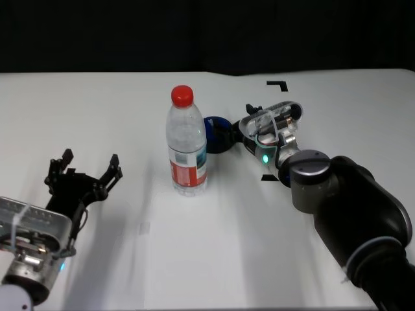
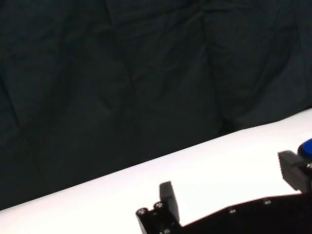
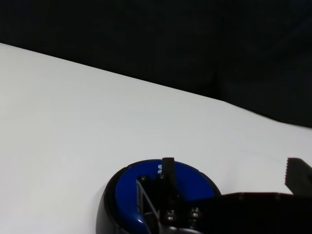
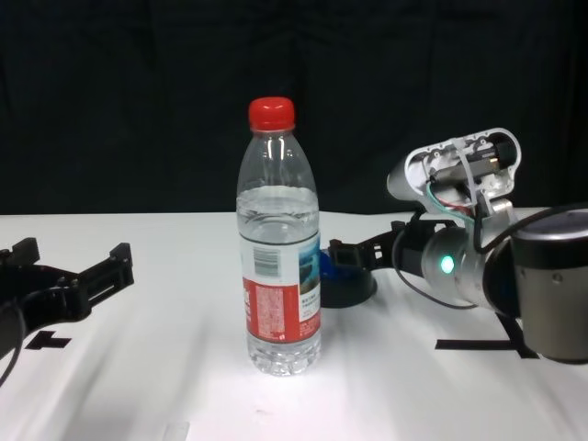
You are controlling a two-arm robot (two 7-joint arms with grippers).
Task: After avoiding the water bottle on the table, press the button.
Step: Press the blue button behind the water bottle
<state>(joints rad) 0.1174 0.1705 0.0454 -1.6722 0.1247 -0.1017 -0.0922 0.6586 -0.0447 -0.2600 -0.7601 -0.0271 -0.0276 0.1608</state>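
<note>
Low behind the water bottle (image 1: 187, 144), right gripper (image 1: 235, 131) reaches over the button (image 1: 216, 134), jaws spread.

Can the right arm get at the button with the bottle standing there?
Probably yes. The right pincer is already at the button, past the water bottle, which stands nearer the robot, and nothing lies between them.

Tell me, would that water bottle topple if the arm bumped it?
Probably: the water bottle is tall, upright on a narrow base. It looks nearly full, so fairly heavy and might resist a light nudge. Once down, its round body would likely roll.
</note>
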